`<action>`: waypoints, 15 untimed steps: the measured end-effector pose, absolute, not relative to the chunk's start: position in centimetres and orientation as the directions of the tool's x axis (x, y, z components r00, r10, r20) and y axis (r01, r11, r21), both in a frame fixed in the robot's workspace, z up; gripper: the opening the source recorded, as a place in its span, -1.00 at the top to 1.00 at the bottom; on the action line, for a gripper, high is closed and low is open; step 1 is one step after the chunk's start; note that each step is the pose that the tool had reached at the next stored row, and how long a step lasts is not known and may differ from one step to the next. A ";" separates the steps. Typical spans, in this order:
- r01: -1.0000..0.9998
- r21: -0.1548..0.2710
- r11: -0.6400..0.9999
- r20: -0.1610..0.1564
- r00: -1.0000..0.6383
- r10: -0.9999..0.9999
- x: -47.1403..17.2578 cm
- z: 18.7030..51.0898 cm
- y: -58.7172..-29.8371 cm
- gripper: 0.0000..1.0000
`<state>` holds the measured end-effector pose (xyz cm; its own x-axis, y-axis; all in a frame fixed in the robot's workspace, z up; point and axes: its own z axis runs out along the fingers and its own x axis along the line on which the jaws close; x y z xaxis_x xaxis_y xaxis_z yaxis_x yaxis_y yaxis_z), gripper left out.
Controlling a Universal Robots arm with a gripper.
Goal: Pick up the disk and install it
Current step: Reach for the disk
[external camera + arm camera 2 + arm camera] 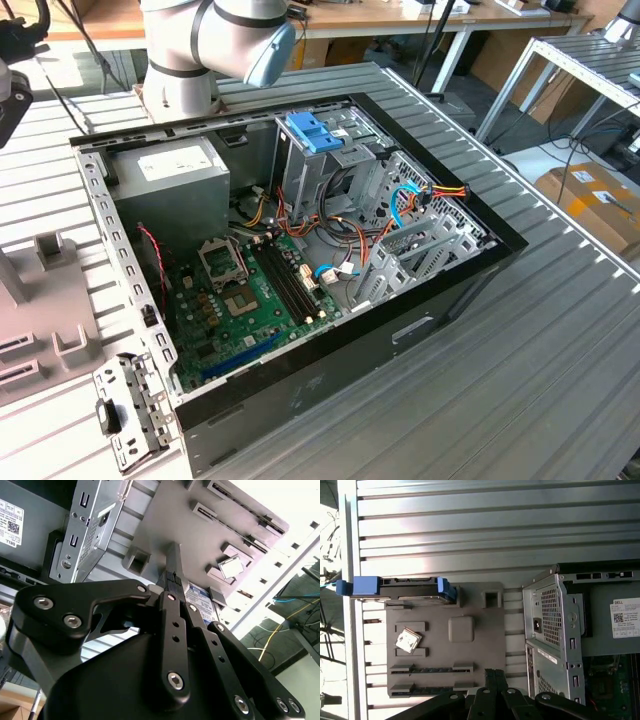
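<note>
Disk (410,588) stands on edge in a slot at the rim of the grey fixture tray (485,650), well apart from our gripper (494,674), whose jaws look pressed together on nothing. We judge it dense, rigid and shock-sensitive, best pinched across its flat metal faces rather than the flexing blue carrier (362,586). The tray also holds a chip (408,640); the open computer case (440,300) holds the drive cage (345,165).

Blue plastic frames the disk (410,587); ribbed, matt metal table (470,530).
</note>
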<state>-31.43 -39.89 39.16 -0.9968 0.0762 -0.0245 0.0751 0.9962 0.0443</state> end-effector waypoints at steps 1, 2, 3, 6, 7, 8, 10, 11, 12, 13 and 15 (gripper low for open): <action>0.075 0.044 0.996 -0.024 -0.997 0.076 -31.5 39.2 -39.9 0.79; 0.075 0.044 0.996 -0.024 -0.997 0.076 -31.5 39.2 -39.9 0.79; 0.075 0.044 0.996 -0.024 -0.997 0.076 -31.5 39.2 -39.9 0.79; 0.075 0.044 0.996 -0.024 -0.997 0.076 -31.7 39.2 -39.9 0.79; 0.075 0.044 0.996 -0.025 -0.997 0.076 -31.7 39.1 -39.9 0.79; 0.075 0.044 0.996 -0.025 -0.997 0.076 -31.8 39.1 -39.9 0.79; 0.075 0.044 0.996 -0.024 -0.997 0.076 -31.8 39.1 -39.9 0.79; 0.075 0.044 0.996 -0.024 -0.997 0.076 -31.9 39.1 -39.9 0.79; 0.075 0.044 0.996 -0.024 -0.997 0.076 -31.9 39.1 -39.9 0.79; 0.075 0.044 0.996 -0.024 -0.997 0.076 -31.9 39.1 -39.9 0.79; 0.075 0.044 0.996 -0.024 -0.997 0.076 -32.0 39.1 -39.9 0.79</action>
